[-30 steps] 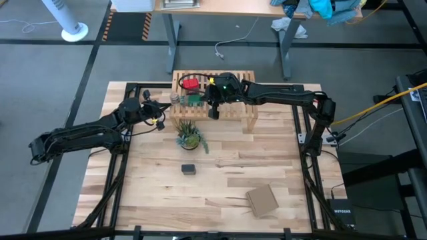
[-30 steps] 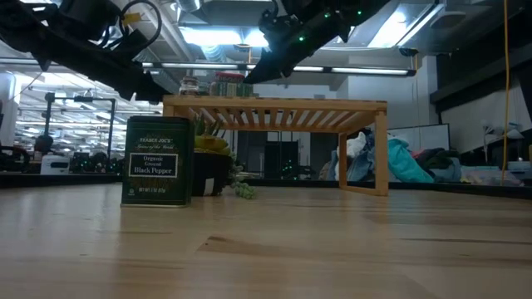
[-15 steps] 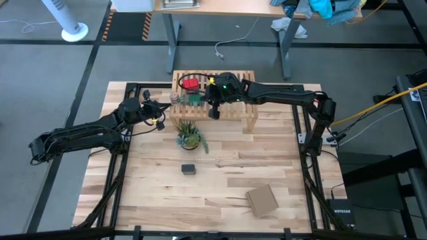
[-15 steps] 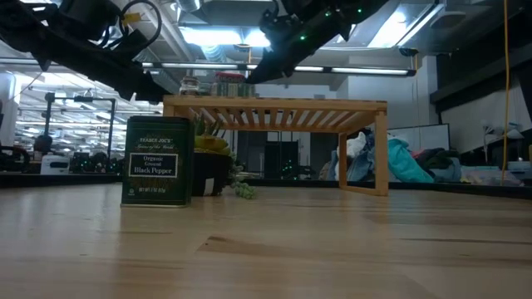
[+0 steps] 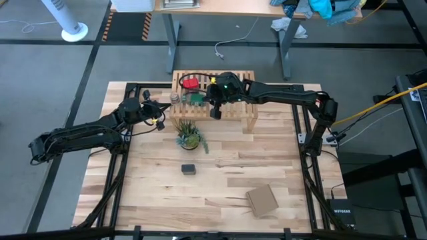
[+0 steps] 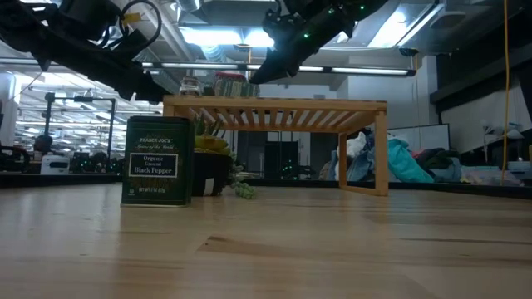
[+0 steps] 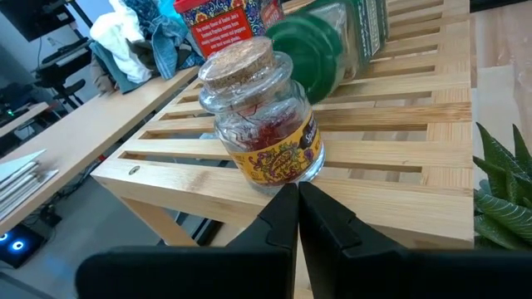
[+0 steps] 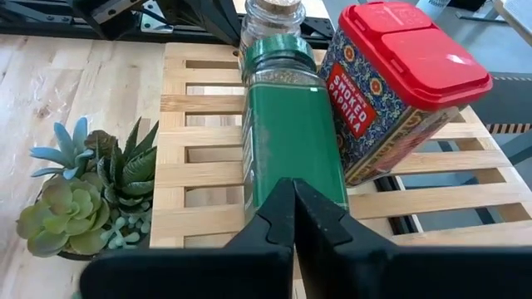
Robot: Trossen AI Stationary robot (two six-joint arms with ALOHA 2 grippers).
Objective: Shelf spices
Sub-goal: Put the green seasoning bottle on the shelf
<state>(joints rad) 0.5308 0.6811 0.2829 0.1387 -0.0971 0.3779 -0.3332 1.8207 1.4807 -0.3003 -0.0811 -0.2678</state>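
Note:
The light-wood shelf (image 5: 248,117) stands at the table's far middle. On its left part are the red tin (image 8: 391,83), the green-capped jar (image 8: 291,133) lying on its side across the slats, and the tiny cork-topped jar (image 7: 266,124) standing upright. The dark tin (image 5: 189,169) stands on the tabletop, near the low camera (image 6: 158,162). My right gripper (image 8: 293,195) is shut over the shelf, at the green-capped jar's bottom end. My left gripper (image 7: 298,199) is shut, just off the shelf's left edge, in front of the tiny jar. My right gripper's shut fingertips point along the green-capped jar at its bottom end (image 8: 293,170), coming from the table's right. The fingers themselves hide the spot, so I cannot tell whether they touch it. My left gripper touches nothing.
A small potted plant (image 5: 189,137) stands on the table just in front of the shelf's left leg. A flat cardboard piece (image 5: 261,200) lies near the table's near right. The shelf's right half (image 5: 248,100) shows bare slats.
My right gripper has come down slightly, still at the green-capped jar. The spices and the left arm have kept still.

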